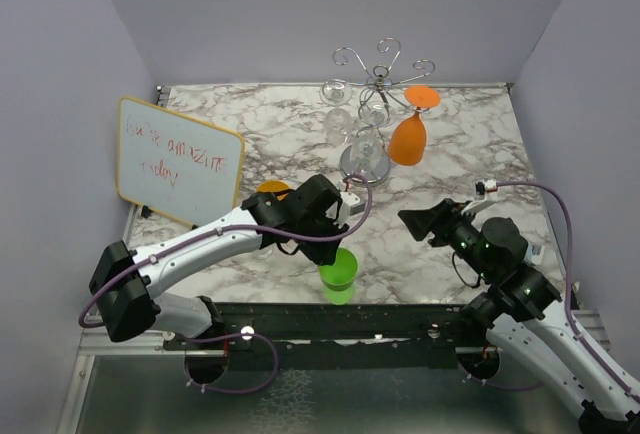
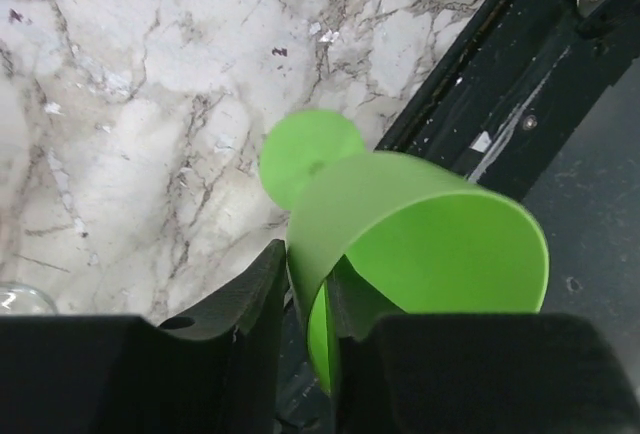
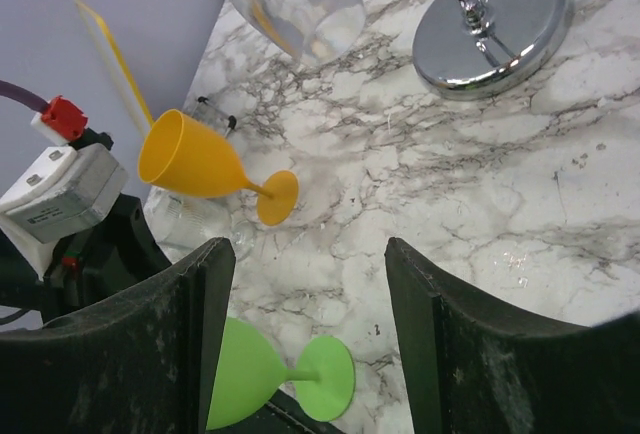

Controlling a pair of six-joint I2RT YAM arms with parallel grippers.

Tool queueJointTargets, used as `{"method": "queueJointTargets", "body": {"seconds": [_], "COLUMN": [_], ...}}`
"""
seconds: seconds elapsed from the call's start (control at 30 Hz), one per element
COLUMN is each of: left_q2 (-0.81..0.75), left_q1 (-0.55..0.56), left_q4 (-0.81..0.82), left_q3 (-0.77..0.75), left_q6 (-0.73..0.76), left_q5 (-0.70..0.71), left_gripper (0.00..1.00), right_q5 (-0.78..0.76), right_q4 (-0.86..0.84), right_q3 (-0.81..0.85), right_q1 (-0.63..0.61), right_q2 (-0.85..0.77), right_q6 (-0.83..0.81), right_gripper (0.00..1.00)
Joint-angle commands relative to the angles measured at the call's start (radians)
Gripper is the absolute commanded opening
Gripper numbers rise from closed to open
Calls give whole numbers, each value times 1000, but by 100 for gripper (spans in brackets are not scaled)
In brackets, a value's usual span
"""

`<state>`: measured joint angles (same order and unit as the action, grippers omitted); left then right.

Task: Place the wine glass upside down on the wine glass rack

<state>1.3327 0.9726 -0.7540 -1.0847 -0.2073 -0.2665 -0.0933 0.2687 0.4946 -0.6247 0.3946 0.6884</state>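
Looking from above, the left gripper [image 1: 333,244] reaches down onto the green wine glass [image 1: 338,272], which stands upright by the near edge of the table [image 1: 480,154], well apart from the wine glass rack [image 1: 380,76]. Left wrist: its fingers [image 2: 250,304] are closing on the thin bowl wall, 1 inside and 1 outside; it looks like light, slick plastic, likely to flex, so the stem seems the safer hold. Right wrist: the right gripper [image 3: 310,334] hangs with jaws apart, holding nothing.

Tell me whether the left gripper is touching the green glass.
Not touching yet. Left wrist view: the left gripper is still closing on the wall of the green glass, with a small gap left.
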Motion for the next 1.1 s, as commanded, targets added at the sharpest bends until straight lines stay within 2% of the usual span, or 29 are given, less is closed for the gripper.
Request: {"method": "queueJointTargets", "body": {"seconds": [0.0,0.07,0.27,0.4,0.53,0.73,0.83,1.07], "left_q2": [-20,-29,-64,-123,-188,-273,-283,-299], "left_q1": [23,29,44,73,97,102,104,104], "left_q4": [48,64,183,377,614,959,1033,1090], "left_q3": [-4,-6,-13,42,170,335,367,395], "left_q6": [33,44,15,-36,-63,-71,-69,-66], "left_q5": [91,101,180,300,450,495,501,504], "left_gripper": [14,0,0,0,0,0,0,0], "right_q5": [-3,-6,-3,49,57,19,14,-2], "right_q4": [91,141,342,307,257,247,215,224], "right_q3": [28,53,99,63,40,41,44,84], "right_q1": [-3,-3,-3,-3,-2,-3,-3,-3], "right_q2": [24,43,80,42,7,33,75,187], "right_q6": [117,185,533,696,799,965,1035,1128], "right_gripper": [66,66,65,64,59,51,51,50]}}
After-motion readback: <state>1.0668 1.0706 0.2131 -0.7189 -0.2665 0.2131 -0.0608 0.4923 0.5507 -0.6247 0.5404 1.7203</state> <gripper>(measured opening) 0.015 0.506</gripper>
